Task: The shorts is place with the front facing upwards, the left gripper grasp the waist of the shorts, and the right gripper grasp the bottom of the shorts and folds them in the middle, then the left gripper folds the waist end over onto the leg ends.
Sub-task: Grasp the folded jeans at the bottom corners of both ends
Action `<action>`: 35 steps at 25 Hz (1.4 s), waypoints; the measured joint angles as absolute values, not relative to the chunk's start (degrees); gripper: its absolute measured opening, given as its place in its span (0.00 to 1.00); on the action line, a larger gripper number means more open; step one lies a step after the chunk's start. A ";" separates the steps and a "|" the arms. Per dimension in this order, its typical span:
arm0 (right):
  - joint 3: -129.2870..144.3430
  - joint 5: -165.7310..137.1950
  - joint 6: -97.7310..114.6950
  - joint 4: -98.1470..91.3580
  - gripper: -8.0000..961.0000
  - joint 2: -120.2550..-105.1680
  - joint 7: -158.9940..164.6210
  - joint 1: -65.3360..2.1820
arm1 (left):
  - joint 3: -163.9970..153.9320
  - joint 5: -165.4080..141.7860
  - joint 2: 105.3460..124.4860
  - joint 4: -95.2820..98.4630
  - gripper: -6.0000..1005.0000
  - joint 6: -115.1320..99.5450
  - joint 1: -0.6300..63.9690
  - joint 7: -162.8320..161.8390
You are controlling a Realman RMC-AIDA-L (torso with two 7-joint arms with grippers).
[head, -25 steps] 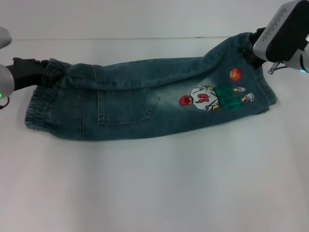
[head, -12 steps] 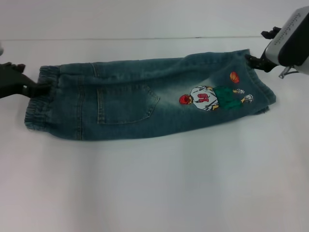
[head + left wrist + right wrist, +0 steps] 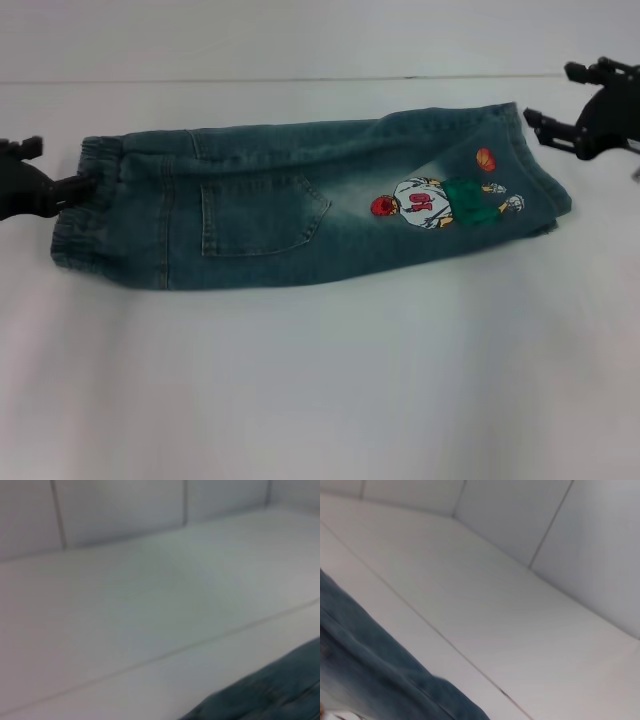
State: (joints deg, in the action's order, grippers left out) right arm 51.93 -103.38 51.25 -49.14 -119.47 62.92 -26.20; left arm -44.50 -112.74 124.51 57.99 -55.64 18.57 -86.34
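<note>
- Half the job looks done: the shorts (image 3: 300,205) lie folded lengthwise across the far half of the white table (image 3: 330,390), waistband left, leg ends right.
- My left gripper (image 3: 35,180) sits at the waistband, fingers spread, holding nothing.
- My right gripper (image 3: 585,115) hangs apart from the leg ends, open.
- Next, I judge, my left must pinch the waistband and carry it right onto the leg ends.

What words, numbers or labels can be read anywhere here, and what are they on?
Red digits on the white shirt of the cartoon figure printed on the denim shorts: too blurred to read for certain.
Orange basketball print above the figure: no lettering shows.
Back pocket and elastic waistband: no label or brand visible.
White table: no text.
Both wrist views: no text.
</note>
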 joint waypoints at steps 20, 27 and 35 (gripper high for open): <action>41.57 -96.97 85.17 -30.59 0.78 -119.58 44.42 -21.17 | -23.53 -106.45 123.72 40.93 0.89 -77.20 12.12 -58.92; 42.76 -98.89 85.30 -28.73 0.78 -119.60 43.93 -22.08 | -24.34 -109.65 123.58 38.51 0.88 -68.76 15.51 -58.54; 44.52 -98.97 84.12 -28.07 0.78 -119.70 43.86 -22.50 | -26.74 -109.93 122.85 35.94 0.88 -65.00 17.78 -58.59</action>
